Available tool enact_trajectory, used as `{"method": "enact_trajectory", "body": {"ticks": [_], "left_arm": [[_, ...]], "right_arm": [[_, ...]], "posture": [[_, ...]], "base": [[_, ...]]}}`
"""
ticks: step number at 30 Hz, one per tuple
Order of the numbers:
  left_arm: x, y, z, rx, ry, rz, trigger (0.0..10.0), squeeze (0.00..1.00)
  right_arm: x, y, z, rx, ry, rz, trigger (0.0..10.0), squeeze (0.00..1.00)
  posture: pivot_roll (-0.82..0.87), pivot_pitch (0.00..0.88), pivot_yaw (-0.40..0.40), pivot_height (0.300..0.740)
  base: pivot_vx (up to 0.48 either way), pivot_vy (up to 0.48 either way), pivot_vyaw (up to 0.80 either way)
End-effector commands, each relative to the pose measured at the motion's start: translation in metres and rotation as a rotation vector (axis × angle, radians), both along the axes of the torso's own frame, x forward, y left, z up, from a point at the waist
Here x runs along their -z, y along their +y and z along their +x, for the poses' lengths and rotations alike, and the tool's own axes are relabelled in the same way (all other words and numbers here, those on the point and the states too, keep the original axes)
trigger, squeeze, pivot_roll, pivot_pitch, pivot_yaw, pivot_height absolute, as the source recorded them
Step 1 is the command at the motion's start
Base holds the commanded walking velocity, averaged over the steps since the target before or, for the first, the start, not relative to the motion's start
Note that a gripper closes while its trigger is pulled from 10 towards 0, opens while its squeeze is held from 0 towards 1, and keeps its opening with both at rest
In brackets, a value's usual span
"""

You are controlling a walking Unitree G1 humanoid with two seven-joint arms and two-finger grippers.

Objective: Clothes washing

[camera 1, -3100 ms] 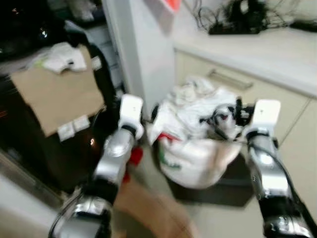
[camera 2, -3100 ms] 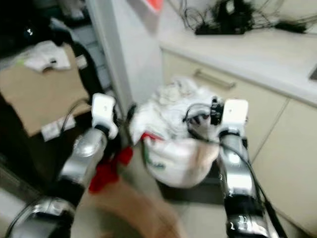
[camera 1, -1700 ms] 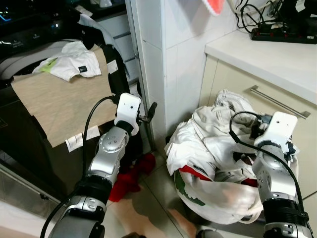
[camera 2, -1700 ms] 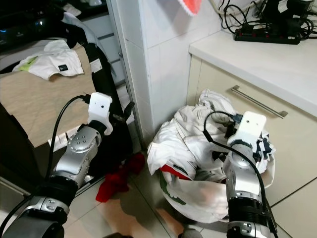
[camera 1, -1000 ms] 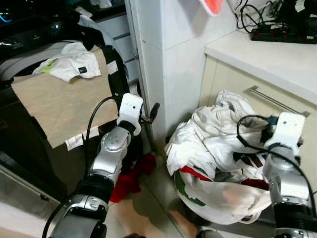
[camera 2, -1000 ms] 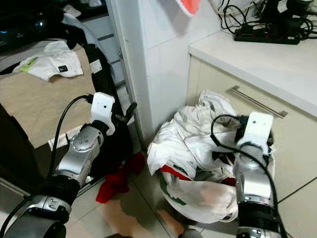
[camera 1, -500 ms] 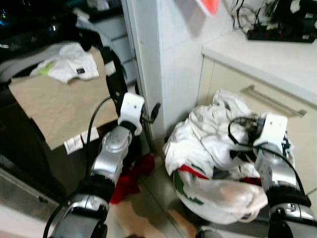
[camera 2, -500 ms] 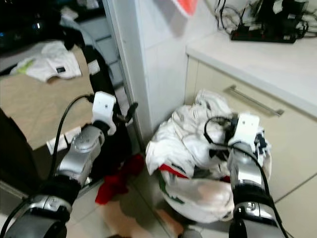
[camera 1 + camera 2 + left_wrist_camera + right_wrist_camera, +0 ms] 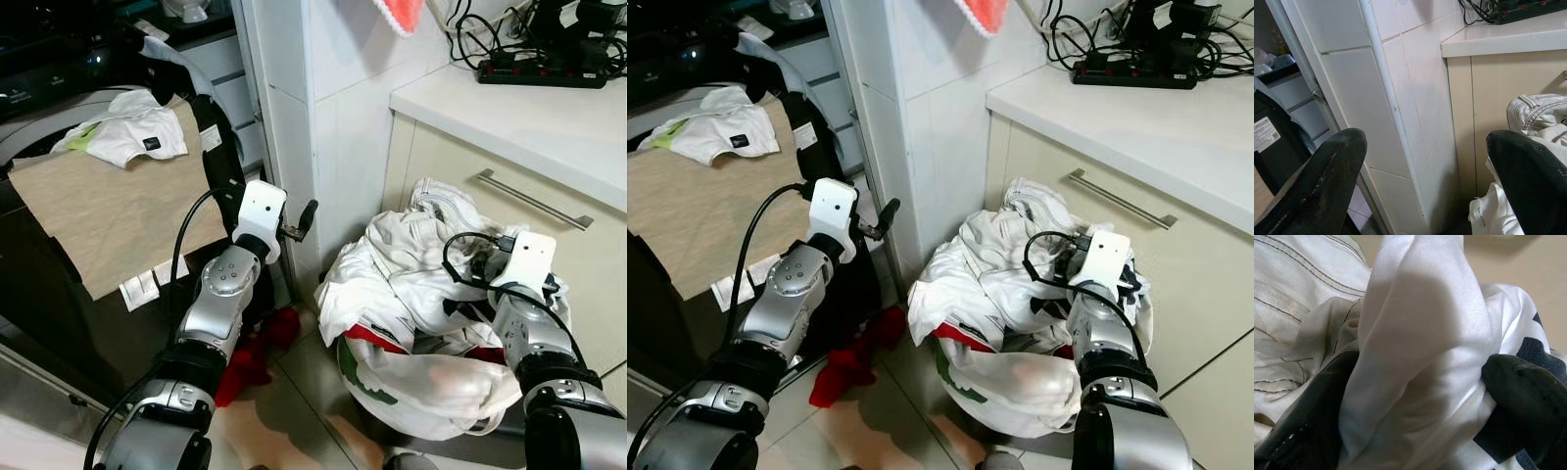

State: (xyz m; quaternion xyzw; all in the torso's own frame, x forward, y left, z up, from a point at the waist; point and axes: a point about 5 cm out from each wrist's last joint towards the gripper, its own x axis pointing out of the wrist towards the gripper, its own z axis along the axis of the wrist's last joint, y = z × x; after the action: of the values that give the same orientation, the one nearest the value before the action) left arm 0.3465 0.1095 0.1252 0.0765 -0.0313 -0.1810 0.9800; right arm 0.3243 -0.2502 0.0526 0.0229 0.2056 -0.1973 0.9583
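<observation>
**Right gripper reaching into the bag of clothes**

Left eye view: A big white bag (image 9: 421, 387) w/ red & green print is sitting on the tile floor, just beside the cream cabinet (image 9: 460, 181). It is bulging w/ white clothes (image 9: 411, 264) that are piling up over its rim. The right gripper (image 9: 468, 277) is poking into the top of that pile; its tips are hiding in the cloth. The left gripper (image 9: 306, 217) is hanging in the air near the white tiled wall corner (image 9: 294, 127), touching nothing. A red cloth (image 9: 257, 351) is lying on the floor by the left arm. A tan board (image 9: 108, 211) is lying at the front of the dark washer (image 9: 44, 83), w/ a white shirt (image 9: 122, 132) lying on top.

Right eye view: Same scene. A black power strip (image 9: 1132, 73) w/ cords is sitting on the counter (image 9: 1136, 117) above the bag.

Left wrist view: The two black fingers (image 9: 1322, 181) are spreading wide w/ nothing btwn them. The tiled corner and a bit of the clothes pile are showing ahead.

Right wrist view: The fingers (image 9: 1308, 411) are spreading wide too, and a fold of shiny white cloth (image 9: 1415, 357) is sitting btwn them. Striped white cloth is lying next to it.
</observation>
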Motion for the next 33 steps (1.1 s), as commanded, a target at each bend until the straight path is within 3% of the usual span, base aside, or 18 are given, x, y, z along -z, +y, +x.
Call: {"method": "enact_trajectory", "body": {"ticks": [1,2,3,4,5,6,17,24,33], "left_arm": [[-0.001,0.003,0.0,-0.008,-0.006,0.015,10.0,0.0],[-0.001,0.002,0.0,-0.008,-0.006,0.015,10.0,0.0],[-0.001,0.002,0.0,-0.009,-0.006,0.015,10.0,0.0],[-0.001,0.002,0.0,-0.009,-0.006,0.015,10.0,0.0],[-0.001,0.002,0.0,-0.008,-0.008,0.015,10.0,0.0],[-0.001,0.001,0.0,-0.007,-0.009,0.015,10.0,0.0],[-0.002,-0.001,-0.001,-0.002,-0.017,0.023,10.0,0.0],[0.001,-0.005,-0.002,0.005,-0.011,0.035,10.0,0.0],[0.002,-0.006,-0.003,0.005,-0.01,0.03,10.0,0.0]], "right_arm": [[0.008,0.011,0.0,-0.031,0.039,0.034,10.0,1.0],[0.007,0.013,0.001,-0.044,0.039,0.035,6.2,1.0],[0.007,0.013,0.002,-0.047,0.039,0.035,0.0,1.0],[0.007,0.013,0.002,-0.047,0.039,0.035,0.0,1.0],[0.006,0.015,0.004,-0.055,0.025,0.054,0.0,0.78],[0.006,0.015,0.004,-0.05,0.025,0.055,0.0,0.0],[0.002,0.022,0.009,-0.064,0.005,0.093,0.0,0.0],[-0.016,0.032,0.022,-0.163,-0.075,-0.014,0.0,0.0],[-0.028,0.039,0.028,-0.219,-0.132,-0.065,0.0,0.0]], "posture": [[-0.13,0.0,0.09,0.74],[-0.13,0.0,0.089,0.74],[-0.13,0.0,0.089,0.74],[-0.13,0.0,0.089,0.74],[-0.13,0.0,0.088,0.74],[-0.13,0.0,0.087,0.74],[-0.13,0.0,0.081,0.74],[-0.13,0.0,0.071,0.74],[-0.13,0.0,0.058,0.74]], "base": [[0.0,0.0,0.0],[0.0,0.0,0.0],[0.0,0.0,0.0],[0.0,0.0,0.0],[0.0,0.0,0.0],[0.0,0.0,0.0],[0.0,0.0,0.0],[0.0,0.0,0.0],[0.0,0.0,0.0]]}}
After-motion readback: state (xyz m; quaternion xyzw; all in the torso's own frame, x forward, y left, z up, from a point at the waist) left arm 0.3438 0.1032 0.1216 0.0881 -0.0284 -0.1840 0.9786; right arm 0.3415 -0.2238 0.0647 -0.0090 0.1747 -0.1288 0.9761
